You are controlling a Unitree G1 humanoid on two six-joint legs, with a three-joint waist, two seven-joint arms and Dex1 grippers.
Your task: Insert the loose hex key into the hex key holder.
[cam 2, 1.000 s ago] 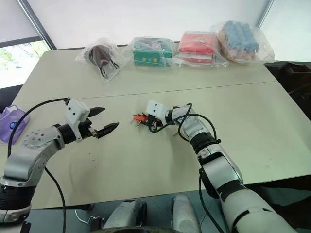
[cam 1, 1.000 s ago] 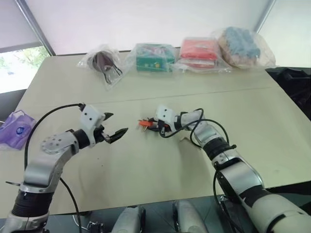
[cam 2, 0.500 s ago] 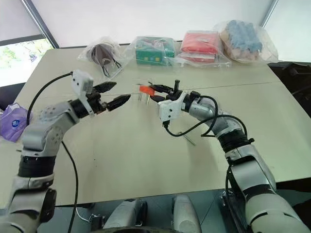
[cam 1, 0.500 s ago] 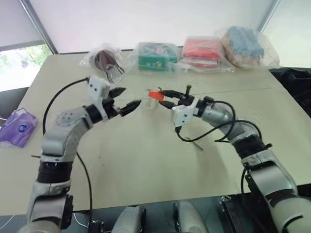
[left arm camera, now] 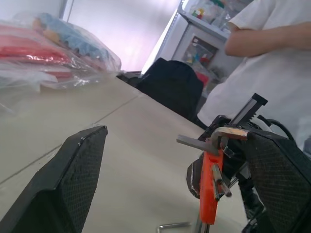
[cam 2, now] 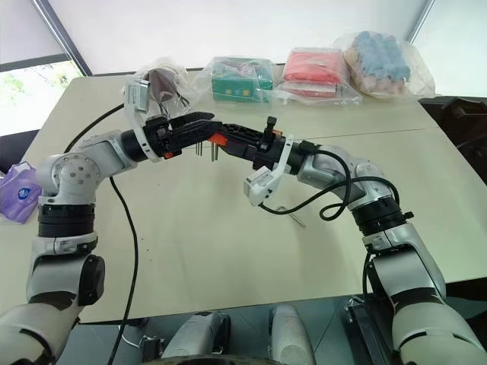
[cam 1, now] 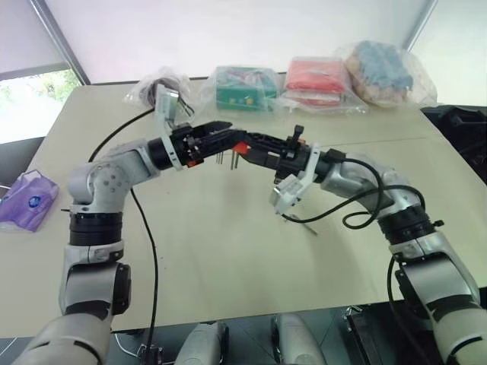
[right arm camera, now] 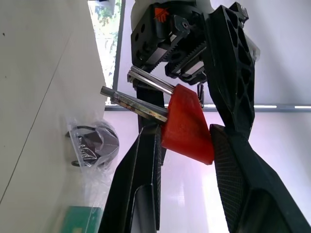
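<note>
Right hand (cam 1: 242, 144) pinches the hex key holder (cam 1: 239, 147) above the table (cam 1: 228, 251), left hand (cam 1: 221, 137) spread around it.

Both head eyes look forward and down over the bench (cam 1: 228, 266), sharing the raised hex key holder (cam 1: 240, 147). Each wrist camera looks closely along its own claw at that holder.

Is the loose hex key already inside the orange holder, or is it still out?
Out. The loose hex key lies on the table, while the right pincer holds the hex key holder in the air.
</note>
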